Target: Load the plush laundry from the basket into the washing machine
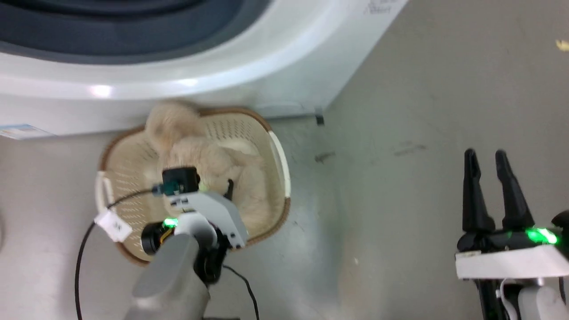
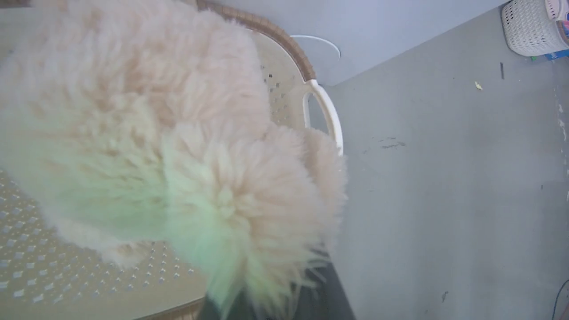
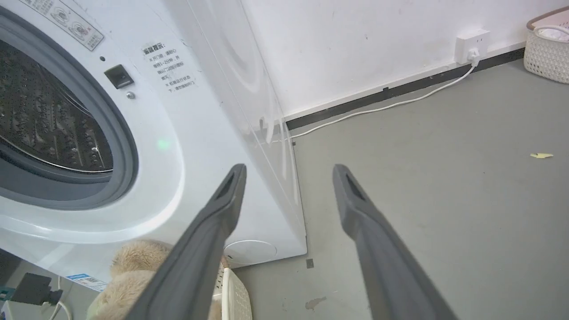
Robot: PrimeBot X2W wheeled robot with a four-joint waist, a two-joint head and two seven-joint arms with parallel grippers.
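1. Left gripper (image 1: 222, 192), down in the basket (image 1: 133, 169), is clamped shut on the plush (image 1: 209, 155), which lies inside it.
2. Washer (image 1: 266, 66), just behind the basket, stands open; lifting and loading remain.
3. Right gripper (image 1: 485, 154), well right of the basket, is wide open and empty.
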